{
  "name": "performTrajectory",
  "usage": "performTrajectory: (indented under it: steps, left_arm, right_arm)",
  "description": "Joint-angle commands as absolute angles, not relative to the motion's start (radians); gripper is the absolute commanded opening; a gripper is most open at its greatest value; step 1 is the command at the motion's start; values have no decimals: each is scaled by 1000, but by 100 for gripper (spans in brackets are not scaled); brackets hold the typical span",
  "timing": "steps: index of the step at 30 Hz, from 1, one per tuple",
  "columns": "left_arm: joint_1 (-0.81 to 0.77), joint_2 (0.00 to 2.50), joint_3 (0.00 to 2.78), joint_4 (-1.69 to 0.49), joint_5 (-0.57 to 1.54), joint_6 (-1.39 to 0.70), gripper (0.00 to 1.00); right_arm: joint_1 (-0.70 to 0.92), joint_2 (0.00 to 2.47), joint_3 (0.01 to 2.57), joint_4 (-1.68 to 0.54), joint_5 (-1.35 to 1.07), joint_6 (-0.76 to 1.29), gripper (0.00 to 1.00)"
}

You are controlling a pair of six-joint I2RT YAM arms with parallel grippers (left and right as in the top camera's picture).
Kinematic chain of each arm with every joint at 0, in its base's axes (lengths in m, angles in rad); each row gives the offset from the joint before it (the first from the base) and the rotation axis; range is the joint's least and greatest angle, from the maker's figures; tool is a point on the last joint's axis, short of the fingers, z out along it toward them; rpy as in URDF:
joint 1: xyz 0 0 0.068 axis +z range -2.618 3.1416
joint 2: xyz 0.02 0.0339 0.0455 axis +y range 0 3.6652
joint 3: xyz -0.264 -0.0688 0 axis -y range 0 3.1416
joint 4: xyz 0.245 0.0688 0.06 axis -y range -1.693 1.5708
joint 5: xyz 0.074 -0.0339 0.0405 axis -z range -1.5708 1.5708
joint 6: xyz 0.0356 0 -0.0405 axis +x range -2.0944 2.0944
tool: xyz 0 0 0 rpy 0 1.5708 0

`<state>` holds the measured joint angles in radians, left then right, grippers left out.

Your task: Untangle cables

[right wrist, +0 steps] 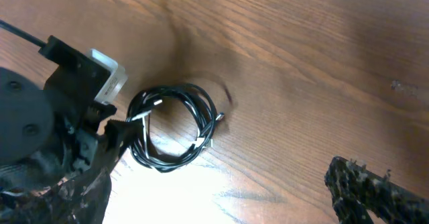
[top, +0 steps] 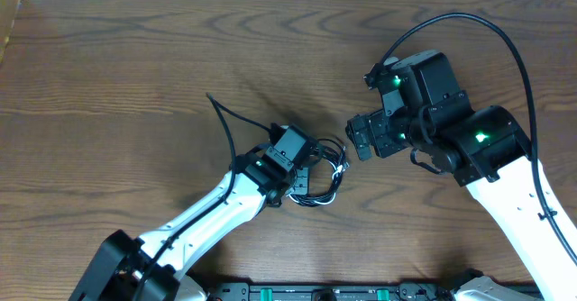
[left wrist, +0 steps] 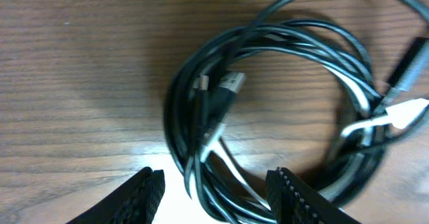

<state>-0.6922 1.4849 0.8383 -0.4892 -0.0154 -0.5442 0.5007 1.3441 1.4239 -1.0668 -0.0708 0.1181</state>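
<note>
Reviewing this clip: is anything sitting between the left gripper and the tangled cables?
Nothing visible does. In the left wrist view, the left gripper is open, with its fingers on either side of the near edge of the cable bundle. Only the bare wooden table lies around the bundle.

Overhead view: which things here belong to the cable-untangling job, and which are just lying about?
Job: black cable and white cable, coiled together; left end effector, open over the coil; right end effector, open, apart from it.
Just there: wooden table; thick black wire fixed to the right arm.
</note>
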Motion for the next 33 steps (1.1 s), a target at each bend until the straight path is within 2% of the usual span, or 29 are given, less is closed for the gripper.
performTrajectory:
  steps: [1, 8, 10, 13, 15, 33]
  left_arm:
    - [-693, 1546, 819, -487, -72, -575, 54]
    - [-693, 1574, 819, -476, -72, -578, 54]
    - [-693, 1574, 819, -467, -72, -578, 50]
    - [-693, 1574, 819, -456, -72, -578, 38]
    - [-693, 1574, 818, -447, -72, -578, 35]
    - [-693, 1595, 808, -420, -72, -583, 35]
  right_arm:
    - [509, 1363, 1423, -1072, -62, 107, 99]
    - [509, 1374, 1423, -1073, -62, 107, 99]
    - [509, 1382, 1423, -1075, -62, 107, 99]
    - [509, 1390, 1423, -1082, -62, 107, 99]
    - [509, 1390, 1423, -1085, -62, 107, 99]
    - [513, 1390, 1423, -1093, -62, 108, 99]
